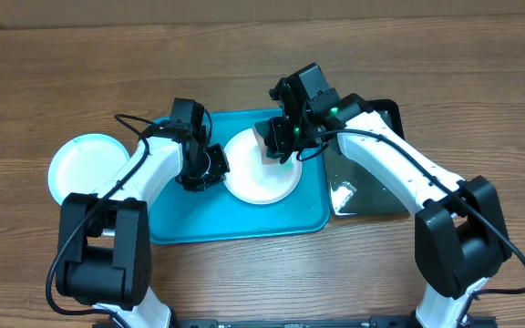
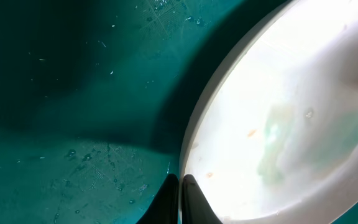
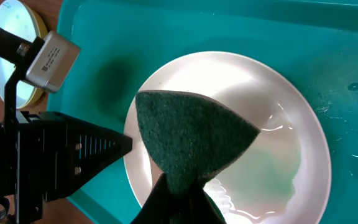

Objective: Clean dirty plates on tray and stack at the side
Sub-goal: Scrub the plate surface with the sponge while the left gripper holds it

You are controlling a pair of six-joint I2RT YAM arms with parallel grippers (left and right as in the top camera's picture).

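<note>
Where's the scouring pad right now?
Overhead view, centre: the green scouring pad is clamped in the right gripper, over the white plate's far edge on the turquoise tray.

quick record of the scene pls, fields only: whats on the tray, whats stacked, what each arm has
on tray: one white plate on the turquoise tray
plate state: pale green smear on it
side stack: plates on the table, left of the tray
left end effector: shut, tips at the plate's left rim
right end effector: shut on green scouring pad, over the plate
also there: black tray right of the turquoise tray
</note>
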